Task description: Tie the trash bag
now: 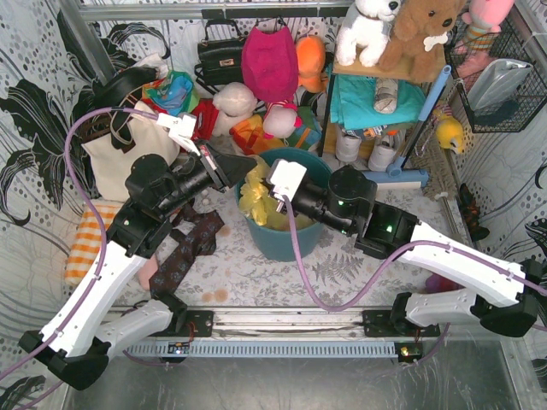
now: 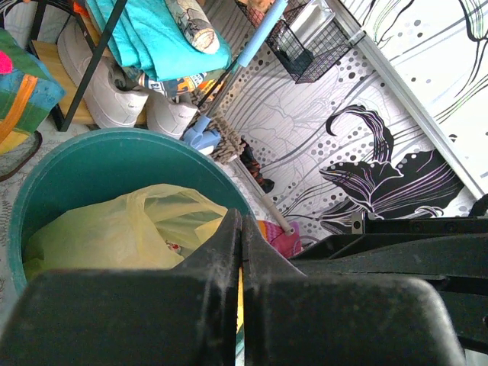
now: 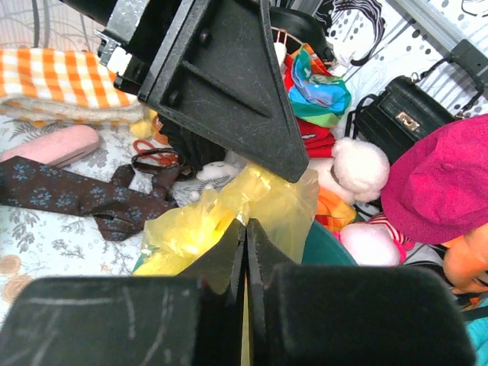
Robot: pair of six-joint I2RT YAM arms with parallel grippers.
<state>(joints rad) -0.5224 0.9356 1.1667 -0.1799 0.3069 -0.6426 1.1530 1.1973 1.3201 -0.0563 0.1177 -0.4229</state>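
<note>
One bag [image 1: 255, 195] is sitting in one bin [image 1: 275, 246]. The left gripper [image 2: 239, 223] and right gripper [image 3: 245, 229] are each pinching it, jaws clamped. Cluttered floral surface [image 1: 256, 275], patterned walls [image 1: 34, 77].

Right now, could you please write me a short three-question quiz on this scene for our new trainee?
1. True or false: the trash bag sits inside the teal bin.
2. The left gripper is: A) open above the bag; B) shut on the bag's plastic; C) clamped on the bin's rim.
3. In the top view, what dark patterned thing lies on the table left of the bin?
Key: 1 true; 2 B; 3 a necktie.
</note>
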